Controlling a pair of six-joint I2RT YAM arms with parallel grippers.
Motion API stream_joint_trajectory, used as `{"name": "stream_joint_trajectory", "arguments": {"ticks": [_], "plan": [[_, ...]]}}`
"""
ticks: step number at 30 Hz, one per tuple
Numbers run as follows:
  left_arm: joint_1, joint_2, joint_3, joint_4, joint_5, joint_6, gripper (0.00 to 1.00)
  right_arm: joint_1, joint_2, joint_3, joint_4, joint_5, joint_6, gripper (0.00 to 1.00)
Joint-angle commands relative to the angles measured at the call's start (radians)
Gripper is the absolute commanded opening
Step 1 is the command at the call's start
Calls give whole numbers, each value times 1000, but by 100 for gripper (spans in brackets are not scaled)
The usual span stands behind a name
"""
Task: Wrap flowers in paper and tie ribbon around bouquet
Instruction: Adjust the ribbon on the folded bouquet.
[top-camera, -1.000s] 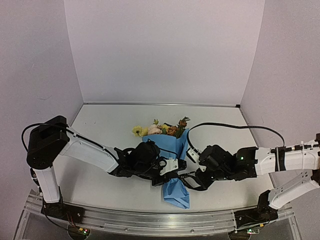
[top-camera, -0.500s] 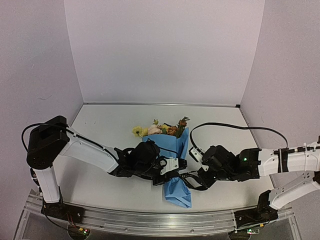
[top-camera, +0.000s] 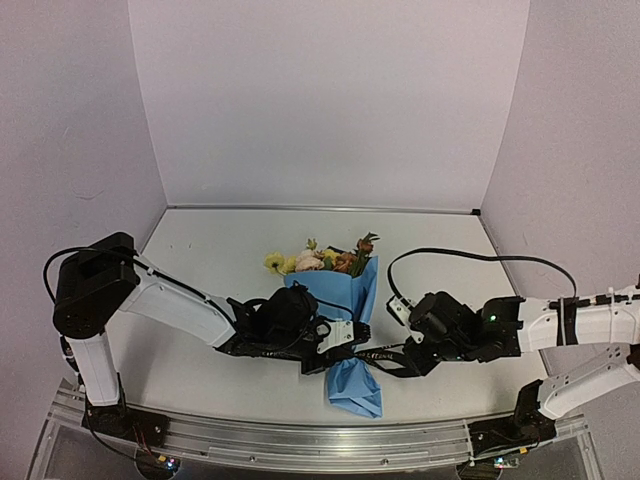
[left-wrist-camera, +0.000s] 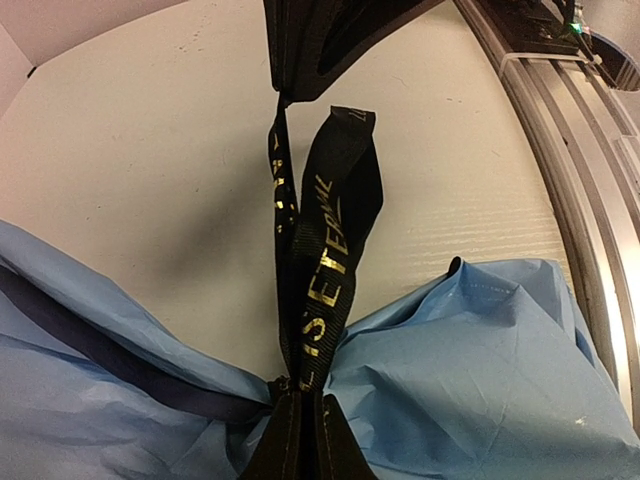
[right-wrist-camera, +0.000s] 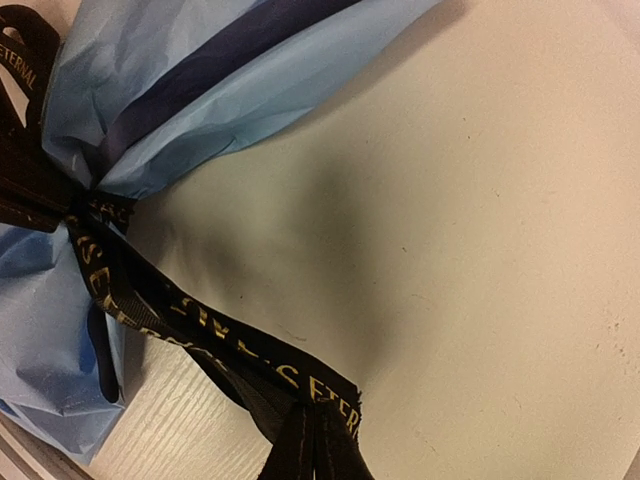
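Note:
The bouquet lies in the middle of the table: yellow, pink and orange flowers (top-camera: 320, 261) stick out of the far, wide end of the light-blue paper (top-camera: 340, 295), which is pinched at its waist. The black ribbon (top-camera: 385, 355) with gold lettering runs from that waist out to the right. My left gripper (top-camera: 348, 349) is at the waist. In the left wrist view my left gripper (left-wrist-camera: 300, 445) is shut on the ribbon (left-wrist-camera: 325, 240) where it meets the paper (left-wrist-camera: 480, 370). My right gripper (right-wrist-camera: 315, 450) is shut on the ribbon's free end (right-wrist-camera: 200, 330), right of the paper (right-wrist-camera: 200, 90).
An aluminium rail (top-camera: 300, 440) runs along the near table edge, just below the bouquet's narrow end (top-camera: 358, 392). The right arm's black cable (top-camera: 450, 254) loops over the table behind it. White walls close the back and both sides.
My right gripper has drawn away to the right with the ribbon end, so the ribbon now lies stretched out. The left gripper has stayed at the bouquet's waist.

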Motion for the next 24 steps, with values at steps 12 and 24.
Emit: {"name": "stream_joint_trajectory", "arguments": {"ticks": [12, 24], "plan": [[14, 10, -16, -150, -50, -3, 19, -22, -85, -19, -171, 146, 39, 0], [13, 10, -27, -152, -57, -11, 21, -46, -114, -33, -190, 195, 24, 0]]}}
